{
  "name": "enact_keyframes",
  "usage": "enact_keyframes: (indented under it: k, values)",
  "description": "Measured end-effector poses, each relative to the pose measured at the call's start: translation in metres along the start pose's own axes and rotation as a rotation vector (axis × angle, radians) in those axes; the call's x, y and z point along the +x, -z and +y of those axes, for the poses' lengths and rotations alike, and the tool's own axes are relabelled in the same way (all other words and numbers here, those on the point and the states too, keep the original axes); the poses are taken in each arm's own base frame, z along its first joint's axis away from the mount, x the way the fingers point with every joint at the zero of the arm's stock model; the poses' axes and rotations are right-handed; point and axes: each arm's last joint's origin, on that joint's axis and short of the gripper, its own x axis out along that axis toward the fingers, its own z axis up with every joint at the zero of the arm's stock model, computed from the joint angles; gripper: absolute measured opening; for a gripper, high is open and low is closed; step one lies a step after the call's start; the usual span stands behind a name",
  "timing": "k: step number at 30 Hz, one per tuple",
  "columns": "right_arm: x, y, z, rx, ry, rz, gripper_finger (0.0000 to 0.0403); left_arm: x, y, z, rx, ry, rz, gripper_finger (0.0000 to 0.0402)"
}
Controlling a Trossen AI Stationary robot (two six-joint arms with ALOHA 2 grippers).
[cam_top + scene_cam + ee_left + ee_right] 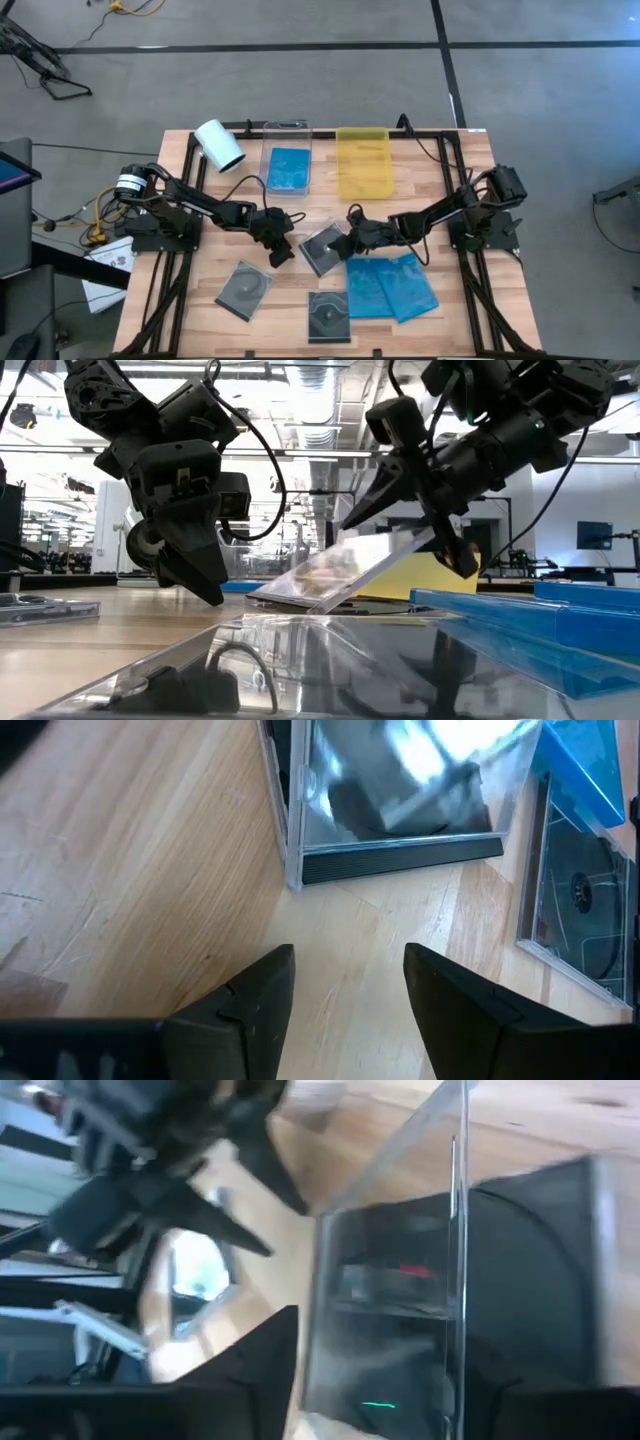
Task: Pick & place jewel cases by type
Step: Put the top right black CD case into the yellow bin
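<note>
A clear jewel case with a dark tray [322,247] sits at the table's middle, tilted in my right gripper [352,238], which is opening around it. In the low view the case [340,575] slopes up toward that gripper [410,548]. My left gripper [280,248] hovers open just left of the case, touching nothing; its wrist view shows bare wood between the fingers [350,960] and the case [390,810] ahead. Two blue cases [390,285] lie overlapping right of centre. Two dark cases [245,288] [328,315] lie flat near the near edge. My right gripper is opening around the clear jewel case at its right edge [425,540], one finger [375,495] over the lid and one finger [455,555] under it, slanting down from the table's right. The case is tilted: its right side is raised and its left edge [265,595] rests on the table.
A clear tray [287,130] holding a blue case [288,168] and a yellow tray [364,165] stand at the far edge. A white roll [220,145] lies at the far left corner. Bare wood shows at the near left.
</note>
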Motion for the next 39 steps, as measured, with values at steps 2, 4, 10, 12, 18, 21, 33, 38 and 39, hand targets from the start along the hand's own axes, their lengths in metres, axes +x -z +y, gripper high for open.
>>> enact_keyframes:
  k: [2,4,10,12,18,21,33,38,39]
  values:
    - [-0.002,-0.001,-0.003,0.012,0.036,0.01,0.0199,0.0,0.0,0.0,0.0,-0.001,0.0,0.0185]
    - [-0.005,-0.003,-0.002,0.02,0.058,0.013,0.0214,0.0,0.0,0.0,0.0,-0.002,-0.001,0.0185]
    - [-0.03,-0.013,0.004,-0.01,0.195,0.022,0.0222,0.0,0.0,0.0,0.0,-0.003,-0.001,0.0185]
    - [-0.04,-0.019,0.008,-0.027,0.227,-0.001,0.0217,0.0,0.0,0.0,0.0,-0.003,-0.001,0.0185]
    - [-0.063,-0.03,0.017,-0.058,0.234,-0.062,0.0199,0.0,-0.001,0.0,0.002,-0.011,-0.014,0.0185]
    - [-0.061,-0.03,0.018,-0.08,0.213,-0.066,0.0192,0.0,-0.002,0.0,0.003,-0.018,-0.029,0.0185]
    - [-0.015,-0.013,0.006,-0.039,0.13,0.065,0.0176,0.0,-0.002,0.003,0.001,-0.096,-0.069,0.0185]
    - [-0.013,-0.012,0.002,-0.036,0.159,0.073,0.0175,0.0,-0.001,0.002,0.005,-0.109,-0.063,0.0185]
    - [-0.013,-0.014,0.001,-0.032,0.16,0.069,0.0175,0.0,-0.001,0.002,0.007,-0.111,-0.065,0.0185]
